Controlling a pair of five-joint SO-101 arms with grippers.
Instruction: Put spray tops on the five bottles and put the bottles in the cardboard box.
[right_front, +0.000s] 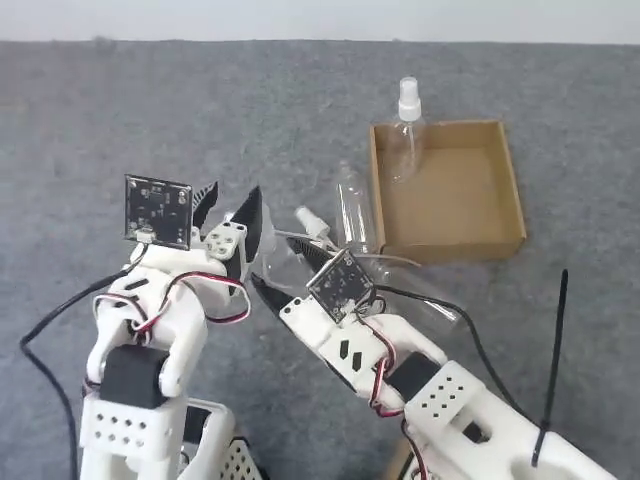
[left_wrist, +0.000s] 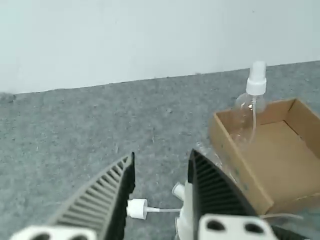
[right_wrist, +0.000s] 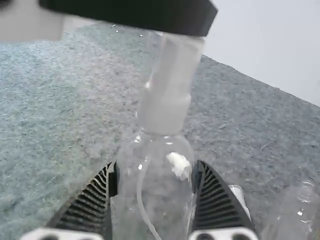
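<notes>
At the left, the left gripper (right_front: 232, 195) hangs with its fingers partly open and a white spray top on the carpet beyond them. Just beside it, the right gripper (right_front: 285, 268) has its fingers closed on the body of a clear bottle (right_wrist: 155, 200), held upright off the carpet. Another white spray top (right_wrist: 167, 95) sits on that bottle's neck, with the left arm's black jaw right above it. The step in hand looks like fitting this top. The next move probably calls for the left fingers to close on the top and seat it firmly while the right keeps the bottle steady, and only then a carry to the box. Further right, a loose spray top (right_front: 312, 222) lies on the carpet, then an uncapped bottle (right_front: 355, 210) lies against the outside of the cardboard box (right_front: 447, 250). Inside the box, at its far left corner, stands one capped bottle (right_front: 405, 145). What looks like another clear bottle (right_front: 437, 303) lies by the right arm. That makes four bottles I can count, two of them topped. There are two loose tops, and there is one box.
</notes>
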